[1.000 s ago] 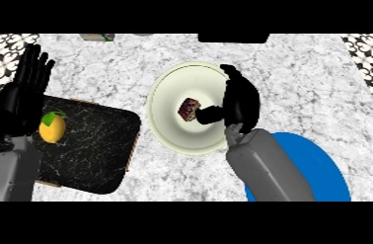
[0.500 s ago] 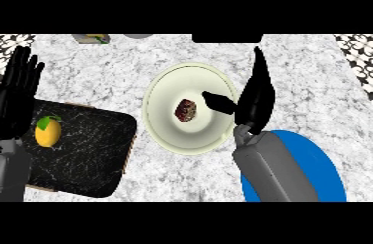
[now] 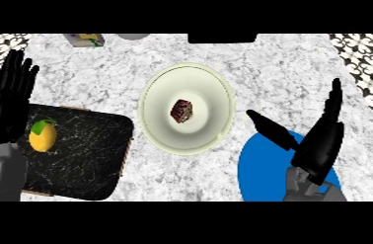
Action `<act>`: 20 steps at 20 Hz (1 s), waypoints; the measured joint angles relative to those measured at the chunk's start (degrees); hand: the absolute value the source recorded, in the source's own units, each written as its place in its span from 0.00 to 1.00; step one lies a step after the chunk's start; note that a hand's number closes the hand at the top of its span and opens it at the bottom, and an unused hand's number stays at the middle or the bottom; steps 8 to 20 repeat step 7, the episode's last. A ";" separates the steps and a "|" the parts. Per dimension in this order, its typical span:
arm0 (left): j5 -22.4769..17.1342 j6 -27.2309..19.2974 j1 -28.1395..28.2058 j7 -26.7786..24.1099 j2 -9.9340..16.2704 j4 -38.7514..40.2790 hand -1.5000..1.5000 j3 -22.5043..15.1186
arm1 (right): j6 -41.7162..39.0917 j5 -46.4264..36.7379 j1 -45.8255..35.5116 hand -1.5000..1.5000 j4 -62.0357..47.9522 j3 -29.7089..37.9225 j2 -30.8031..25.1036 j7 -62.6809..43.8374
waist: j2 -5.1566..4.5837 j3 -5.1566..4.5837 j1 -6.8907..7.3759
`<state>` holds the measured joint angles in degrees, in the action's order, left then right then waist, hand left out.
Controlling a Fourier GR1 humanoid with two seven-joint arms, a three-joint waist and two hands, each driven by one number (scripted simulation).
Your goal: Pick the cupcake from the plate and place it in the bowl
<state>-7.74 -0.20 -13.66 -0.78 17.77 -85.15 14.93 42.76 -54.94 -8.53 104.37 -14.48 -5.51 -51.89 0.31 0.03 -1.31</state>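
Note:
A small dark cupcake (image 3: pixel 182 110) lies in the middle of a cream bowl (image 3: pixel 164 132) at the centre of the counter. A flat blue plate (image 3: pixel 261 175) shows at the lower right, partly covered by my right forearm. My right hand (image 3: pixel 320 144) hovers over the plate's upper part, open, fingers straight and thumb spread toward the bowl, holding nothing. It is clear of the bowl's right rim. My left hand (image 3: pixel 15 97) rests open at the left edge, fingers up.
A black marbled board (image 3: pixel 84 156) lies at the lower left with a yellow lemon (image 3: pixel 42 136) on it. At the back edge stand a small box (image 3: pixel 84 39), a grey object (image 3: pixel 131 36) and a black block (image 3: pixel 222 38).
My right hand, which was curled at the cupcake over the bowl, has opened and drawn back to the lower right over the blue plate. The cupcake stays in the bowl.

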 measured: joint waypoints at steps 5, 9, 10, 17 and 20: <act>-0.47 1.10 0.77 -0.94 0.38 0.20 0.50 0.50 | 3.61 10.76 14.48 0.00 11.21 1.06 -6.47 7.83 | -0.05 0.04 0.09; -0.38 1.11 0.70 -1.49 0.17 0.44 0.50 0.47 | 4.40 16.46 19.13 0.00 14.97 2.56 -9.49 11.13 | -0.09 0.06 0.15; -0.38 1.11 0.70 -1.49 0.17 0.44 0.50 0.47 | 4.40 16.46 19.13 0.00 14.97 2.56 -9.49 11.13 | -0.09 0.06 0.15; -0.38 1.11 0.70 -1.49 0.17 0.44 0.50 0.47 | 4.40 16.46 19.13 0.00 14.97 2.56 -9.49 11.13 | -0.09 0.06 0.15; -0.38 1.11 0.70 -1.49 0.17 0.44 0.50 0.47 | 4.40 16.46 19.13 0.00 14.97 2.56 -9.49 11.13 | -0.09 0.06 0.15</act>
